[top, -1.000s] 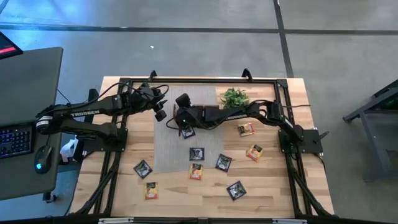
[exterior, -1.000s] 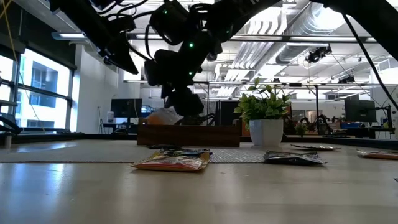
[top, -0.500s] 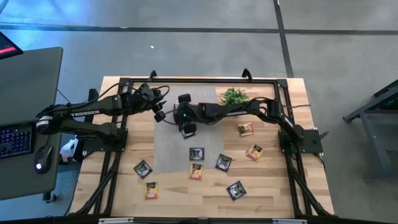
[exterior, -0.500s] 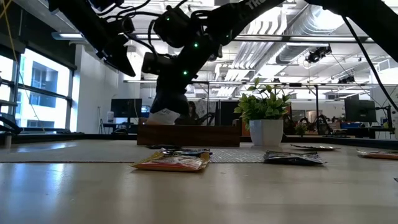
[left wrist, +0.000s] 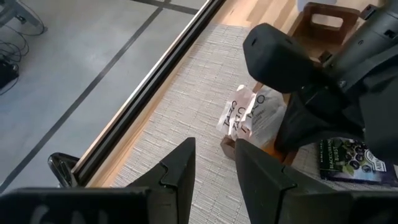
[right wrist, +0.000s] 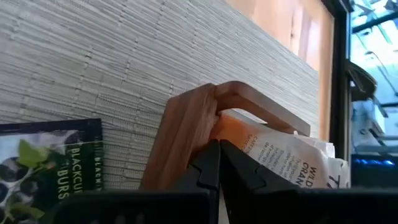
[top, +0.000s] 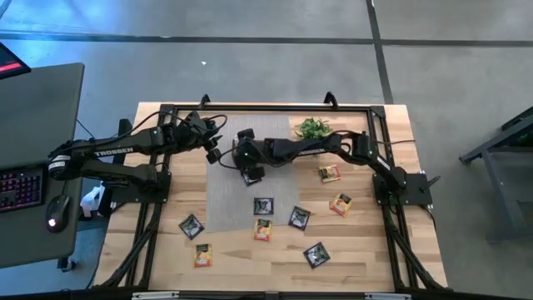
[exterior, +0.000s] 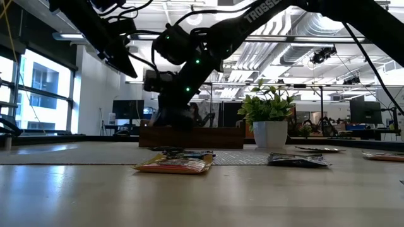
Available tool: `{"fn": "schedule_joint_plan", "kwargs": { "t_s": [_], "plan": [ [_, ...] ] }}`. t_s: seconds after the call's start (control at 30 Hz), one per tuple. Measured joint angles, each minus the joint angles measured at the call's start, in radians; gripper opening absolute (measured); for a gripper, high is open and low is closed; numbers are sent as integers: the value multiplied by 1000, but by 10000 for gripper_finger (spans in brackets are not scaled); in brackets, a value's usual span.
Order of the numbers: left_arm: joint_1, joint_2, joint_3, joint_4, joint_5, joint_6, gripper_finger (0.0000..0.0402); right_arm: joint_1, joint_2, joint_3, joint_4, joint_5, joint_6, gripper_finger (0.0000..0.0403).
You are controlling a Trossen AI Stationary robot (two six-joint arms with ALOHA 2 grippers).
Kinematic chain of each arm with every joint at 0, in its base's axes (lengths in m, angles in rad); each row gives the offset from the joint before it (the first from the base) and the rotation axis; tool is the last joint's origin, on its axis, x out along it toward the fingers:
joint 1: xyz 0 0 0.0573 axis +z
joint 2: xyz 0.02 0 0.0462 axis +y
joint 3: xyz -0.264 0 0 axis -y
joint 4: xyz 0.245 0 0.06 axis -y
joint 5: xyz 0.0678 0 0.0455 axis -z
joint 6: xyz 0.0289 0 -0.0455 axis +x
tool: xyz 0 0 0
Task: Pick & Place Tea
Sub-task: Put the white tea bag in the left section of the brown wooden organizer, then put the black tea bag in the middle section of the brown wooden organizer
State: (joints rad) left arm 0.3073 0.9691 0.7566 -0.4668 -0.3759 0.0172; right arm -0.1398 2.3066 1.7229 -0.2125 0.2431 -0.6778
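A small wooden tray [right wrist: 186, 127] stands on the grey mat [top: 237, 196], and white-and-orange tea sachets [right wrist: 283, 158] lean inside it. My right gripper [right wrist: 219, 163] is shut, with its tips low at the tray's near wall beside those sachets. A black sachet [right wrist: 53, 165] lies flat on the mat next to the tray. Several more sachets lie flat on the mat and the wood, among them one black [top: 263, 205] and one orange [top: 263, 229]. My left gripper [left wrist: 214, 171] hovers open just left of the tray, holding nothing. My right gripper's shut fingertips [right wrist: 211, 155] come slanting down to the orange edge of a sachet [right wrist: 233, 134], just inside the tray's wall. I cannot tell whether they touch the sachet or the wood.
A small potted plant [top: 313, 129] stands on the far side, right of the tray. Loose sachets are scattered over the near half, such as those at the near left [top: 202, 255] and at the right [top: 341, 203]. A black frame [top: 266, 108] runs around the table.
My right gripper has gone down and a little toward the table's left, ending low behind the tray's wall. The pale sachet that showed at its fingers above the tray has dropped out of sight behind that wall.
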Motion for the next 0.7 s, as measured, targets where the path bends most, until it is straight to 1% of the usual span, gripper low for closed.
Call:
{"fn": "schedule_joint_plan", "kwargs": {
  "t_s": [0.1,0.17,0.27,0.4,0.47,0.53,0.63,0.7],
  "plan": [
    [0,0,0,-1,-1,0,111,4,-19,-4,-8,-15,-8,2],
    [0,0,0,-1,-1,0,111,16,-43,-6,-26,15,-31,1],
    [0,0,0,0,0,0,111,38,-106,-6,-44,54,-38,2],
    [0,0,0,0,0,-1,111,72,-195,-4,-123,60,6,1],
    [0,0,0,0,6,-6,111,96,-243,-5,-192,85,56,2],
    [0,0,0,0,33,-15,111,124,-298,-5,-276,135,112,2],
    [0,0,0,-1,90,-14,111,164,-374,-3,-462,221,184,1],
    [0,0,0,-6,119,-14,111,176,-418,-4,-592,236,274,1]
  ]
}}
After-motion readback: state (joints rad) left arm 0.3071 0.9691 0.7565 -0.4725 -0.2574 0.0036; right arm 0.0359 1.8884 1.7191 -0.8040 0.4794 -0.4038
